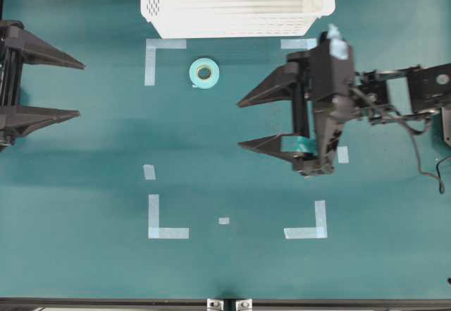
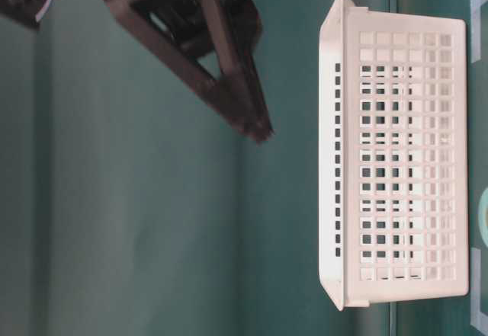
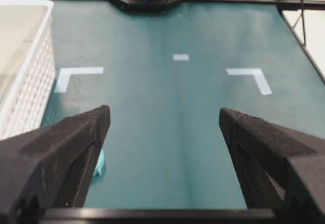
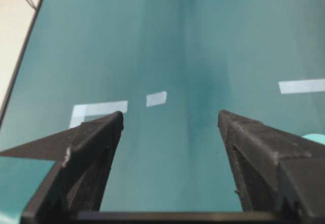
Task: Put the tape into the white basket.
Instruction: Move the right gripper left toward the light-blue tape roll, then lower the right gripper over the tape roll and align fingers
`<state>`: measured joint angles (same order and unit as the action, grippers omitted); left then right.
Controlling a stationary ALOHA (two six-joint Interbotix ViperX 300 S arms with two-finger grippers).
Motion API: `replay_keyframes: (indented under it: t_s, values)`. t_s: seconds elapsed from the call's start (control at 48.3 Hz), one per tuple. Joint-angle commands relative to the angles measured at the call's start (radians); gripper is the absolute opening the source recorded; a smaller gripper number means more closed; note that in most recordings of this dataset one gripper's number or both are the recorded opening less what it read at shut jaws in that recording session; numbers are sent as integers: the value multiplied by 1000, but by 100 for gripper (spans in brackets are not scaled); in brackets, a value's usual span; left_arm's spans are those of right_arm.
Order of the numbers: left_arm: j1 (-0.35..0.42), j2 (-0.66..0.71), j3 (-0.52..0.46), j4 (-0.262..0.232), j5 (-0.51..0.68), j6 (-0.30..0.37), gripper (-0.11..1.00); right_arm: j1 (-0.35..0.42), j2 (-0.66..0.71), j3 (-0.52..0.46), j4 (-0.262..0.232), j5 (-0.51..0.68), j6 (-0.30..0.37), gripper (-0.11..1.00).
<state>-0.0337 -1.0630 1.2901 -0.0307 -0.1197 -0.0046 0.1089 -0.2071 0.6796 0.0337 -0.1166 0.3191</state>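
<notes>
The tape (image 1: 204,72) is a small mint roll lying flat on the green table, just in front of the white basket (image 1: 232,25) at the far edge. My right gripper (image 1: 240,124) hovers open to the right of the roll and a little nearer, fingers pointing left, nothing between them. At the left edge, my left gripper (image 1: 80,89) is open and empty. The left wrist view has a sliver of tape (image 3: 100,163) beside the left finger, the basket (image 3: 25,82) and the left gripper (image 3: 165,117). The right wrist view has the right gripper (image 4: 170,116) and the tape's edge (image 4: 316,138).
Pale L-shaped corner marks (image 1: 165,228) and small strips (image 1: 224,221) are stuck flat on the table. A teal scrap (image 1: 297,144) sticks to the right gripper's lower finger. The basket's slotted wall (image 2: 396,153) takes up the right part of the table-level view, with a dark arm (image 2: 221,62) beside it.
</notes>
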Motion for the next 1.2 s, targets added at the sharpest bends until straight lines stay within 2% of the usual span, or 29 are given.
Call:
replay_keyframes:
  t_s: [0.0, 0.29, 0.435, 0.559, 0.683, 0.828, 0.952, 1.097, 1.179]
  values:
    - [2, -5, -5, -2, -5, 2, 77, -2, 14, -60, 3, 18, 0, 84]
    - [2, -28, 6, -2, 26, 2, 77, -31, 66, -115, 5, 41, 9, 84]
    - [2, -29, 6, -2, 43, 2, 77, -60, 103, -169, 43, 123, 18, 84]
    - [2, -29, 6, -2, 46, 3, 77, -74, 146, -241, 48, 215, 34, 84]
    - [2, -29, 6, -2, 46, 3, 77, -78, 195, -325, 46, 291, 77, 84]
    - [2, -28, 8, -2, 46, 3, 77, -92, 233, -399, 29, 390, 169, 84]
    - [2, -28, 8, -2, 48, 5, 77, -100, 255, -448, -57, 500, 296, 84]
    - [2, -29, 8, 0, 46, 5, 77, -100, 275, -492, -230, 634, 491, 84]
    - [2, -29, 8, -2, 48, 5, 77, -97, 285, -514, -359, 741, 629, 84]
